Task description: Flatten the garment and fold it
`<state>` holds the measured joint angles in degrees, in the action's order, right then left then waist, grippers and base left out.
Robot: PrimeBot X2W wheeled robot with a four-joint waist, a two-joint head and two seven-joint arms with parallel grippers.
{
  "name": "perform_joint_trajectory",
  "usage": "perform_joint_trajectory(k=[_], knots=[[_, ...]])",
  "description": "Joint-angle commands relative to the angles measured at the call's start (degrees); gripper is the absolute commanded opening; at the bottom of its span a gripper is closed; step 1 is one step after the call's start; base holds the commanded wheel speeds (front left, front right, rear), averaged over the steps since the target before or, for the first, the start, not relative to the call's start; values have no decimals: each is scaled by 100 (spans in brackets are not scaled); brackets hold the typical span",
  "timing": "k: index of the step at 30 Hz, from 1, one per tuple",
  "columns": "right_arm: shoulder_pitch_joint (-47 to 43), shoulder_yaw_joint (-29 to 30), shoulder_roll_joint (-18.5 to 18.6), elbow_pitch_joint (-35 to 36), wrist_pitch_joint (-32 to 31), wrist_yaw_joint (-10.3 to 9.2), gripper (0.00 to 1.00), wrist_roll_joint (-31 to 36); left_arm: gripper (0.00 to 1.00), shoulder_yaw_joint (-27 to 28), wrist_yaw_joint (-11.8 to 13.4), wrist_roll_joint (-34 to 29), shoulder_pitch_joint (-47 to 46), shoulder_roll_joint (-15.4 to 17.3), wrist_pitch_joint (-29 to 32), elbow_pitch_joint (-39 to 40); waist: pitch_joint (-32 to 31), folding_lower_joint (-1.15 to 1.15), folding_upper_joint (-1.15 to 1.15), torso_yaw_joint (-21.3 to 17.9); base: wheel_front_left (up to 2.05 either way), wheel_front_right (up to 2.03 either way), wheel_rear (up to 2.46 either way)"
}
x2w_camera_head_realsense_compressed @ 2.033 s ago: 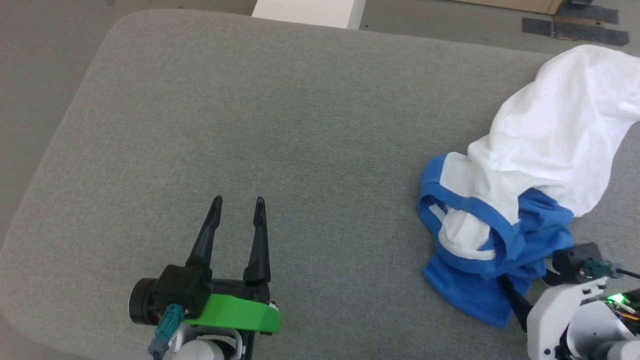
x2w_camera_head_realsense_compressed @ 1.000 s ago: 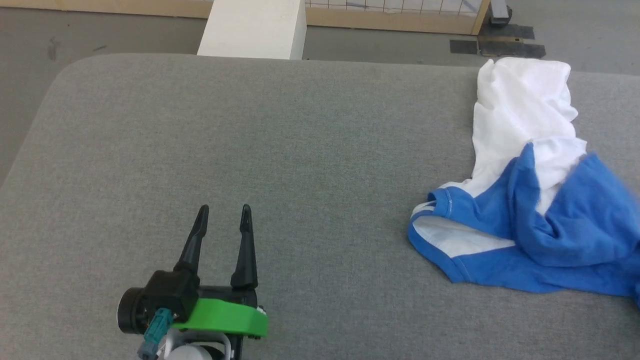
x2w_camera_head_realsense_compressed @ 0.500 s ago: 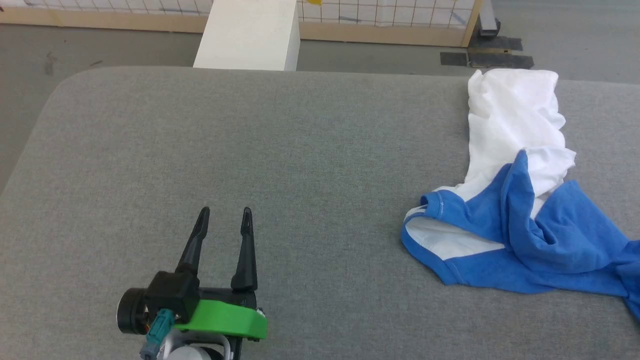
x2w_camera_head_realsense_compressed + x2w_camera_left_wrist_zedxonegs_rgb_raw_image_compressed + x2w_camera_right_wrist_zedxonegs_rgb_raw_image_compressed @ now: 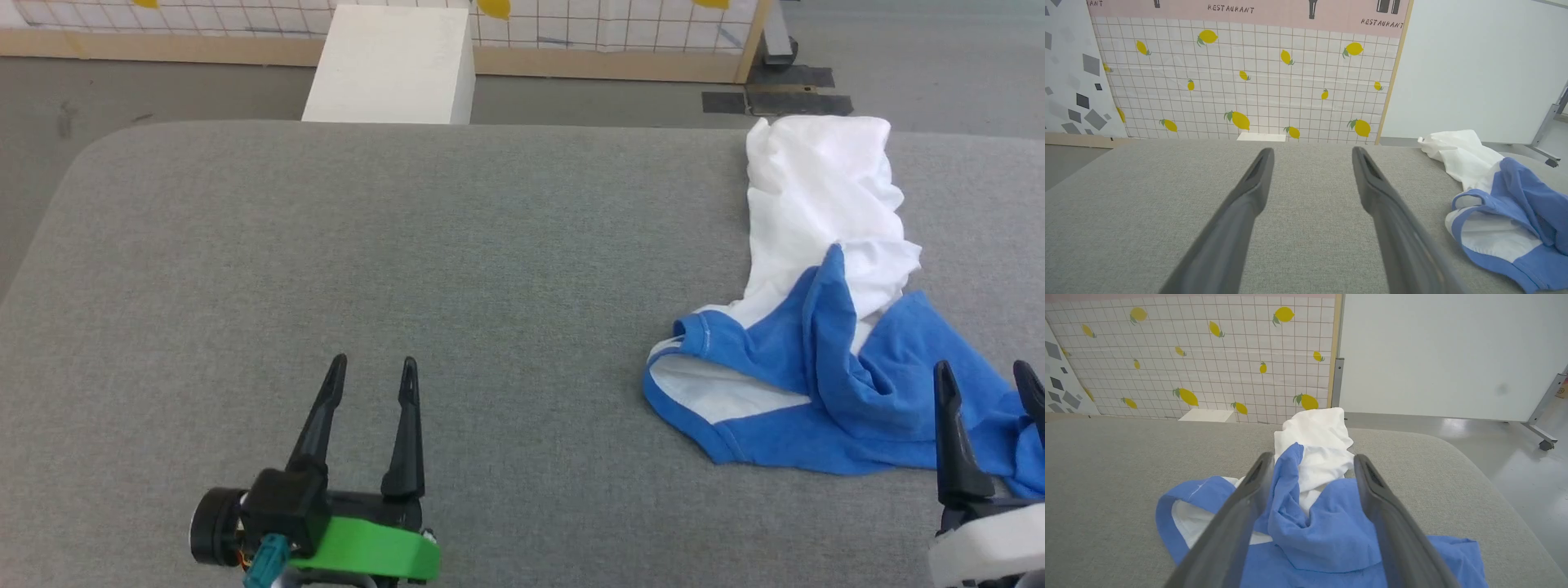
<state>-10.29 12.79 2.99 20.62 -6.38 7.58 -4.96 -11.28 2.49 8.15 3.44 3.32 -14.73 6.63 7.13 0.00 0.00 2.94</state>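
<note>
Currently the garment [image 4: 824, 245] lies bunched on the right side of the grey table [image 4: 490, 245], its white body running to the far edge, its blue sleeves and collar trim heaped nearer the robot. The right gripper [image 4: 984, 371] stands at the near end of the heap, fingers spread wide over blue sleeve cloth and pinching nothing. The left gripper [image 4: 374, 367] hovers over bare table well to the left of the garment, fingers likewise spread, nothing between them. Beyond the table a white box [image 4: 388, 65] stands on the floor
</note>
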Motion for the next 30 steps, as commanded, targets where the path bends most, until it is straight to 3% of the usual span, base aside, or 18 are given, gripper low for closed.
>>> perform_joint_trajectory(k=[1, 7, 14, 18, 22, 30], knots=[[-89, -10, -6, 23, 91, -9, 100, -74, 100, -26, -42, -110, 56, 34, -27, 42, 39, 0, 0, -54, 0, 0, 0], [-107, 63, -10, -47, 224, -9, 100, -178, 100, -623, -392, -465, -431, 78, 87, 40, 153, 0, 0, -148, 0, 0, 0], [56, 120, -11, -77, 202, -9, 100, -183, 100, -1846, -929, -797, -1851, 114, 946, -570, 404, 0, 0, -191, 0, 0, 0], [193, 36, -11, -98, 187, -9, 100, -201, 100, -2974, -992, -795, -2850, 349, 1481, -1313, 622, 0, 0, -292, 0, 0, 0], [309, -28, -11, -138, 193, -9, 100, -212, 100, -3841, -995, -505, -3720, 533, 1625, -1993, 842, 0, 0, -412, 0, 0, 0], [504, -130, -11, -232, 250, -9, 100, -254, 100, -4165, -996, -288, -4584, 361, 1461, -3320, 1231, 0, 0, -635, 0, 0, 0]])
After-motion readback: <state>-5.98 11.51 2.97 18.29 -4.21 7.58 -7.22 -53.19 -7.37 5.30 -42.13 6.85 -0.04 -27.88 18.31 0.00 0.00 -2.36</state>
